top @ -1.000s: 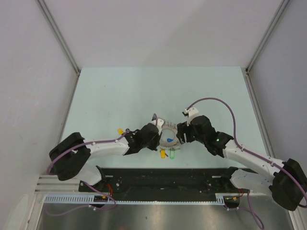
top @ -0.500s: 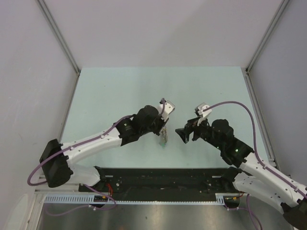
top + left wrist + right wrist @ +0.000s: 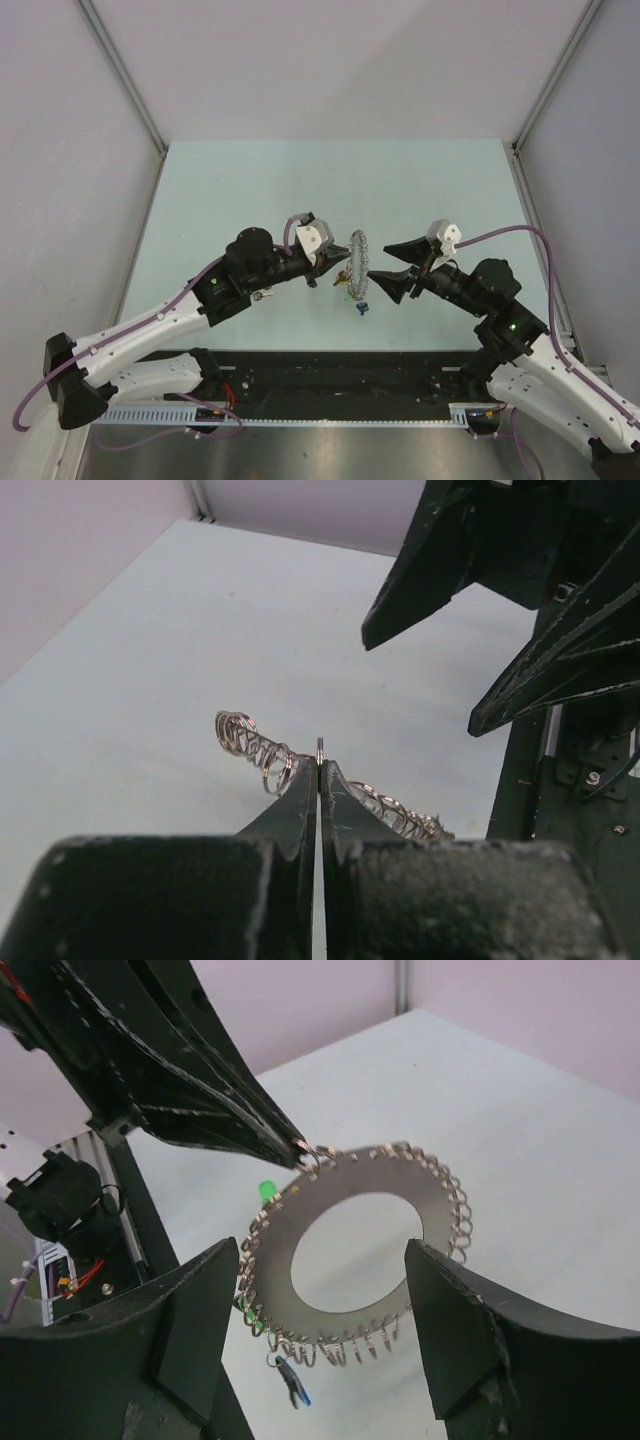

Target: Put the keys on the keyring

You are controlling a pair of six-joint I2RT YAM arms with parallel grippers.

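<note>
Your left claw (image 3: 320,768) pinched the keyring (image 3: 345,1178) by its edge, right claw (image 3: 379,266) spread; that thin hold risked slipping.

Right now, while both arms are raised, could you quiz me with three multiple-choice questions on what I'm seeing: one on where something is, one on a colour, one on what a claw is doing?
1. Where is the keyring?
A. lying flat
B. held up in the air, pinched at its rim by the left gripper
C. hanging from a cable

2. In the right wrist view, what colour is the key head dangling below the keyring's lowest edge?
A. red
B. blue
C. orange

3. How does the right gripper stand?
A. open, holding nothing
B. shut on a key
C. shut on the keyring

Answers:
1 B: the left jaws meet on the rim and the keyring stands upright with keys hanging free.
2 B: the blue key hangs there.
3 A: its jaws stand wide apart, and the keyring in front of them is untouched.
</note>
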